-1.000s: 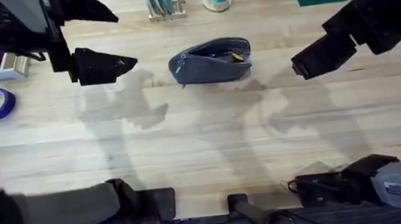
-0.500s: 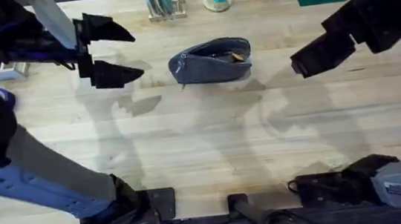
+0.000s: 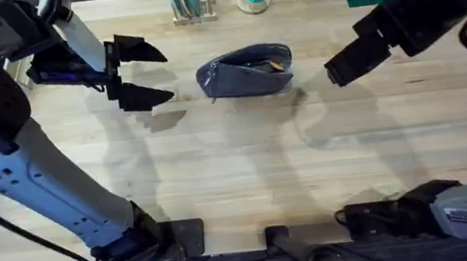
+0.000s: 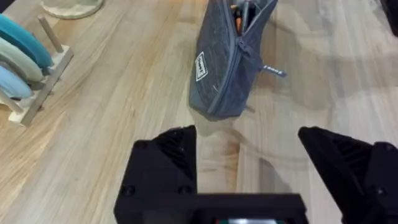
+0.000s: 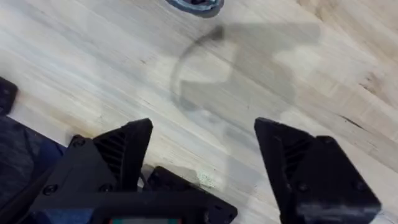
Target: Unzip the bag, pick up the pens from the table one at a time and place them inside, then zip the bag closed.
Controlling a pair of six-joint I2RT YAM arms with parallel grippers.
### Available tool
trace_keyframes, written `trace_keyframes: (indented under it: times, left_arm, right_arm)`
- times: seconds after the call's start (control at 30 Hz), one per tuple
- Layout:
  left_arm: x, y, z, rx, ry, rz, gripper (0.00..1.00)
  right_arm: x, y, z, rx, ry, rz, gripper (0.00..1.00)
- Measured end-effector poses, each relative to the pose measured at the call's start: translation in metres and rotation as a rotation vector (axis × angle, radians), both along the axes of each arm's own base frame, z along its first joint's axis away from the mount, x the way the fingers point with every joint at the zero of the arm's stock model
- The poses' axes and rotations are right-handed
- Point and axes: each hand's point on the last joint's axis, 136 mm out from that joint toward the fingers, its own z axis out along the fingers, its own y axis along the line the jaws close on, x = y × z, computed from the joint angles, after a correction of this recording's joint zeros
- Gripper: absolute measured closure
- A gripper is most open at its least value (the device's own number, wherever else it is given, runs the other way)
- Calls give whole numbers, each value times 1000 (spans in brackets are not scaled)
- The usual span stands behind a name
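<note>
Inside the open pouch [image 4: 229, 62]: contents mostly hidden, a few tips poking out at the mouth, too small to name. Plate rack [image 4: 28, 68] cut off at the frame's edge. Right hand [image 3: 341, 65] foreshortened, finger gap not readable overhead.

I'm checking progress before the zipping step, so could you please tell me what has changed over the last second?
The left hand, open and empty, moved right across the table toward the pouch. The right hand edged slightly left toward it as well, also open. Nothing was grasped or released. The pouch stayed put, unzipped, with pens inside.
</note>
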Motion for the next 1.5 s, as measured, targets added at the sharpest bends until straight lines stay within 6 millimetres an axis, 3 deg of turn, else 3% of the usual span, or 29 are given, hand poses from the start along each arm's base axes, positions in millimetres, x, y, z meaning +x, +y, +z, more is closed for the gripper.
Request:
trace_keyframes:
  times: [0.47,0.83,1.23,1.5]
  left_arm:
    - [6,1,-4,-10,-31,5,8]
    - [6,1,-4,-10,-32,5,8]
    - [6,1,-4,-10,-31,5,8]
    - [6,1,-4,-10,-31,5,8]
  right_arm:
    - [0,0,-2,0,16,-16,4]
    - [20,7,5,110,-15,-295,4]
    - [40,52,21,253,-100,-348,4]
    - [47,64,-6,235,3,-445,3]
